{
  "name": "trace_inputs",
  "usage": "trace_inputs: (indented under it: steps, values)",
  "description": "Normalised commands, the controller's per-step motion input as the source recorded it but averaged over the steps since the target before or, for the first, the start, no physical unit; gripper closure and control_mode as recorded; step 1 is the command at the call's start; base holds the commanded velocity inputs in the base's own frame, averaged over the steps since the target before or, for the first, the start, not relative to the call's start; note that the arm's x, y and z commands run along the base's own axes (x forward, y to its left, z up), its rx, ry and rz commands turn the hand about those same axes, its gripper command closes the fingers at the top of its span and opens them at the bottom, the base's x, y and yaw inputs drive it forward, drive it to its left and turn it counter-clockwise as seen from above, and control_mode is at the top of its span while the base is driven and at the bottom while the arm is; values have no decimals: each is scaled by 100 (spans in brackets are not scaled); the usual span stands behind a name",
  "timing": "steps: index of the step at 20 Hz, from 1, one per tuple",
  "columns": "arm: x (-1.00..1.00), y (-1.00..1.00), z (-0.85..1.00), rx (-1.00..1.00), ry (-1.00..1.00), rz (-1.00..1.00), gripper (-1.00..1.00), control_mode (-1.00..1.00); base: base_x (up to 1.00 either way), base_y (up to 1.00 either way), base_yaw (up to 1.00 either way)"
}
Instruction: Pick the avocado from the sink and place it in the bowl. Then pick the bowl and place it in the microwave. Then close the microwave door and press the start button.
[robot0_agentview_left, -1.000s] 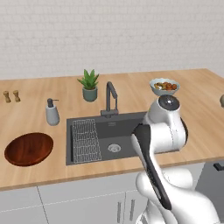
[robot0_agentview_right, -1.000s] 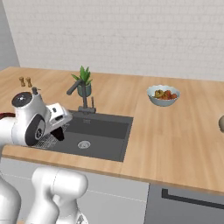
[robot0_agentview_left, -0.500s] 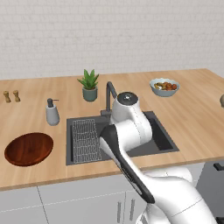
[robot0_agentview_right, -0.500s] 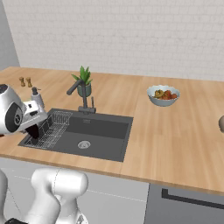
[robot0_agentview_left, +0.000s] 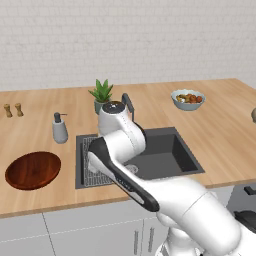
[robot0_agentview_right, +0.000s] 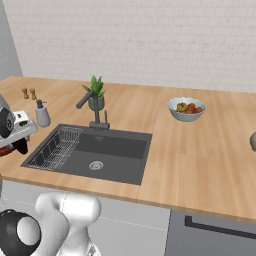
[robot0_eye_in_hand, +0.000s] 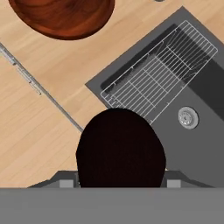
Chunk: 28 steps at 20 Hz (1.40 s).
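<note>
Your gripper (robot0_eye_in_hand: 118, 186) is clamped on the avocado (robot0_eye_in_hand: 120, 148), carrying it above the counter's front edge beside the sink's (robot0_eye_in_hand: 192, 92) rack corner, lifted clear so you can swing it over to the wooden bowl (robot0_eye_in_hand: 61, 17).

Potted plant (robot0_agentview_left: 102, 95), soap dispenser (robot0_agentview_left: 59, 128), food bowl (robot0_agentview_left: 187, 99), perhaps two shakers (robot0_agentview_left: 13, 110).

White robot arm with dark joints

Smooth, glossy white rounded shells are seen along the arm (robot0_agentview_left: 135, 170), broken by a black band along one link and a dark round cap on the upper joint; a bulbous white base is seen below.
</note>
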Motion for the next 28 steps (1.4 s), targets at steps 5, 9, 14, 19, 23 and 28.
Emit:
trace_inputs:
  steps: [5, 9, 14, 19, 23, 28]
  values:
    - [44, 76, 0, 0, 11, 0, 100, -100, 0, 0, 0]
    - [25, 56, 0, 0, 4, 0, 100, -100, 0, 0, 0]
    - [4, 31, -3, 0, 0, -6, 100, -100, 0, 0, 0]
    - [21, 38, -2, 0, 0, -11, 100, -100, 0, 0, 0]
    - [27, 40, -7, 0, 0, -12, 100, -100, 0, 0, 0]
    - [23, 36, -13, 0, 0, -12, 100, -100, 0, 0, 0]
